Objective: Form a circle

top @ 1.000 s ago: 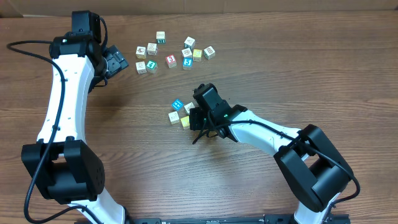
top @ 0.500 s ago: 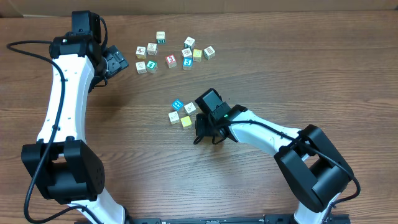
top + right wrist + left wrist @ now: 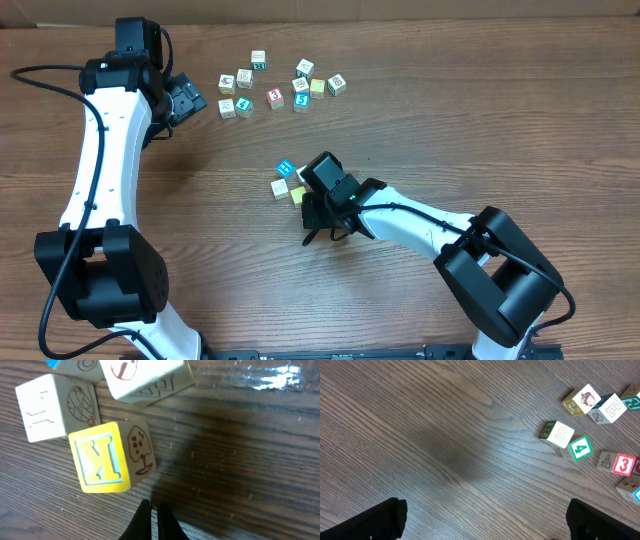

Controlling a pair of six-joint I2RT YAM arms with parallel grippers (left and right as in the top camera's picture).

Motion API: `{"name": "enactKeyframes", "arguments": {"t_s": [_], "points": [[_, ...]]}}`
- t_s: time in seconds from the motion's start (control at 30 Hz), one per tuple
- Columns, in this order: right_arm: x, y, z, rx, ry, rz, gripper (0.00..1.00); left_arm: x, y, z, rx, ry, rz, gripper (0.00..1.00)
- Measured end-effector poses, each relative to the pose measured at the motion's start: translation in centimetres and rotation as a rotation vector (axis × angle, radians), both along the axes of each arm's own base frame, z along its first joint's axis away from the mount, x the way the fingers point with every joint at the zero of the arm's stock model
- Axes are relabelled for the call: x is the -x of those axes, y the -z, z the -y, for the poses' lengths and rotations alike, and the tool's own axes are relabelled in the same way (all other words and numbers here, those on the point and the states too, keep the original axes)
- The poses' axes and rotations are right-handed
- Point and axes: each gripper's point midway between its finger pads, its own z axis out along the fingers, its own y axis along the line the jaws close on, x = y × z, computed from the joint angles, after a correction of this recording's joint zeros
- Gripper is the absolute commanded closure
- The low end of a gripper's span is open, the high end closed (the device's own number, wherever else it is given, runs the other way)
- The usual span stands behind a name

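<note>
The left hand (image 3: 188, 100) hangs over the bench (image 3: 220, 240) with its fingers spread wide, holding nothing. Just to its right, loose blocks (image 3: 275, 97) lie scattered. Lower down, near the middle, the four blocks (image 3: 288, 182) sit close together: a blue one (image 3: 285, 168), two whitish ones (image 3: 55, 407) and a yellow block (image 3: 100, 462) with a K. The right hand (image 3: 152, 517) is pinched tight and empty, its tips just beside the yellow block.
</note>
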Motion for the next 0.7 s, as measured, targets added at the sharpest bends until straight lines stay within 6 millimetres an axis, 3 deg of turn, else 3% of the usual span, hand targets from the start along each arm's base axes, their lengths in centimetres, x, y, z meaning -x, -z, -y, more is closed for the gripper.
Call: {"name": "enactKeyframes", "arguments": {"t_s": [0.7], "points": [[-1.3,-0.6,-0.5,-0.016,0.006,0.064,0.96,0.0,0.0,0.0,0.000,0.000,0.000,0.00]]}}
